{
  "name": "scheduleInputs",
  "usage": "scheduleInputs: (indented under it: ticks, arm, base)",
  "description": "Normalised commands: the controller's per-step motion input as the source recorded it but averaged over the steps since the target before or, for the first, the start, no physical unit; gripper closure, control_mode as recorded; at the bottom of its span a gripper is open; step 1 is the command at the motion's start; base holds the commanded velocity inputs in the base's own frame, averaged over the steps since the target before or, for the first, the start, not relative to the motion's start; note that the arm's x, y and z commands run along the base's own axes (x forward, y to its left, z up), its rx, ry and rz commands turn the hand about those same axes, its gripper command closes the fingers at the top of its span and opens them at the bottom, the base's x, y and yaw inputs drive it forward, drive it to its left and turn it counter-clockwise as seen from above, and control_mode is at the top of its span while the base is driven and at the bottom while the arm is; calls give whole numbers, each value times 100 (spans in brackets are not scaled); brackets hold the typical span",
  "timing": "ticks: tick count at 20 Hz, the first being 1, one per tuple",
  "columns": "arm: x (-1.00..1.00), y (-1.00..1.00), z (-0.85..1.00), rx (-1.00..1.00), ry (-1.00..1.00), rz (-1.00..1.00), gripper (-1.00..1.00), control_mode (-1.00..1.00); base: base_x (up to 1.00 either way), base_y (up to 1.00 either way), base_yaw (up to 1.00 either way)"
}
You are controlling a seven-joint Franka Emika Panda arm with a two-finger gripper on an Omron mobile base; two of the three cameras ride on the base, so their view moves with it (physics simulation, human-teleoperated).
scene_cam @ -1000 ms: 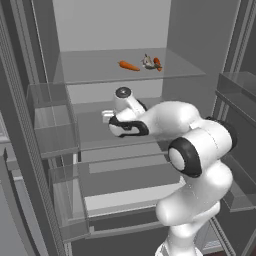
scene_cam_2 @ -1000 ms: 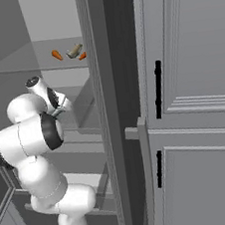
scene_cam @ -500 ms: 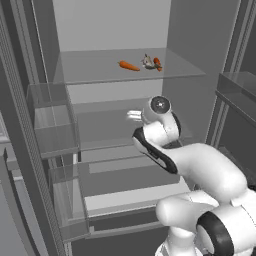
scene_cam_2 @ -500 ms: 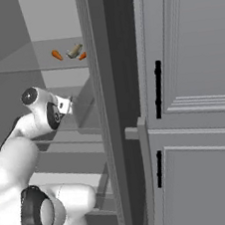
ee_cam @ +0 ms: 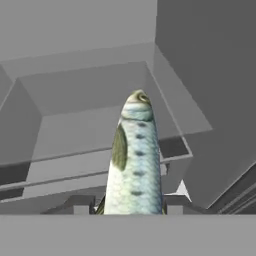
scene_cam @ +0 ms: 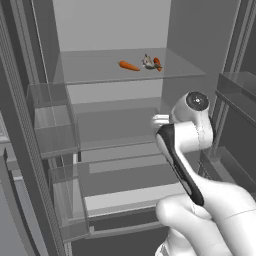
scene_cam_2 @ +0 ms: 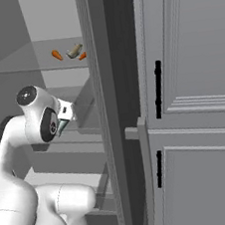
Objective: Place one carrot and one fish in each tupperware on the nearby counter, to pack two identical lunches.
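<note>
A silvery-green scaled fish (ee_cam: pixel 134 160) is pinched between the two fingertips of the gripper (ee_cam: pixel 127 204) at bottom centre of the hand view. A carry step is judged underway; transport toward a tupperware is called for next.

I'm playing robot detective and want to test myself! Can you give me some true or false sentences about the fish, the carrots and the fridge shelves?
1. The end effector is holding a fish. True.
2. An orange carrot lies on the upper glass shelf. True.
3. The held fish is bright red. False: it is silvery blue-green with dark spots.
4. The upper shelf has two carrots and a fish on it. True: a second carrot lies by a second fish.
5. The tall cabinet door with black handles stands wide open. False: it looks closed.
</note>
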Motion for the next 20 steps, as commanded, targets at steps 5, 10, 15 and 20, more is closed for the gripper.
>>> scheduleInputs:
  ticks: [5, 10, 15, 20]
  arm:
    - [-29, 2, -24, -18, 37, 8, 100, -100]
    - [-11, 1, 0, 0, 0, 0, 100, -100]
    - [-55, 0, -3, 0, 0, 16, 100, -100]
    - [-20, 1, 0, 0, 0, 6, 100, 100]
  base:
    - [0, 0, 0]
    - [0, 0, 0]
    - [0, 0, 0]
    - [-54, 2, 16]
